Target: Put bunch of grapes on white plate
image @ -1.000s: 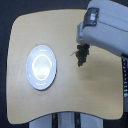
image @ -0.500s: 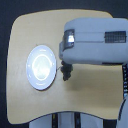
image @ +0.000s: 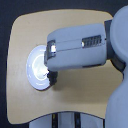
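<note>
The white plate lies on the left half of the tan table in the exterior view, and its right side is covered by my grey forearm. Under the forearm's end, my gripper reaches down over the plate's right rim; its fingers are mostly hidden. A small dark cluster, the bunch of grapes, hangs from it at the rim's lower right. The gripper appears shut on the bunch. Whether the grapes touch the plate cannot be told.
The tan table has rounded corners and dark floor beyond its edges. My bulky grey forearm spans the table's middle and right. The robot's pale body fills the exterior view's right edge.
The arm has swept from the table's right side leftward, carrying the grapes with it. They now hang over the plate's right rim.
</note>
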